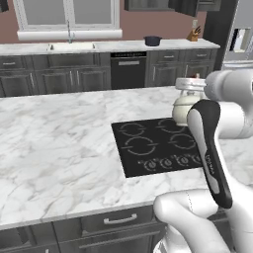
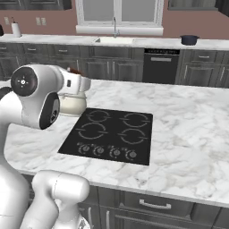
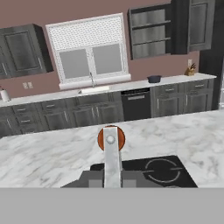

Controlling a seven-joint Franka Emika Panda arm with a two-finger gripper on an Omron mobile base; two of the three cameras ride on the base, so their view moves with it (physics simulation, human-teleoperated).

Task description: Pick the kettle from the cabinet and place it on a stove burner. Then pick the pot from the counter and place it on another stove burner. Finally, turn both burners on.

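Marble tabletop (image 1: 59,143) island in a dark-cabinet kitchen, black cooktop (image 2: 109,134) set in it with four burner rings and a knob row. My jaws are closed on the kettle (image 1: 185,106) handle; the reddish-brown wooden grip (image 3: 111,138) sits dead centre in the hand view. Kettle sits at the cooktop's edge, by its far corner, at 3 o'clock in the left base view; can't tell if it touches the surface. Pot (image 2: 189,40) well apart on the back tabletop at 12 o'clock, to the right of the dishwasher.
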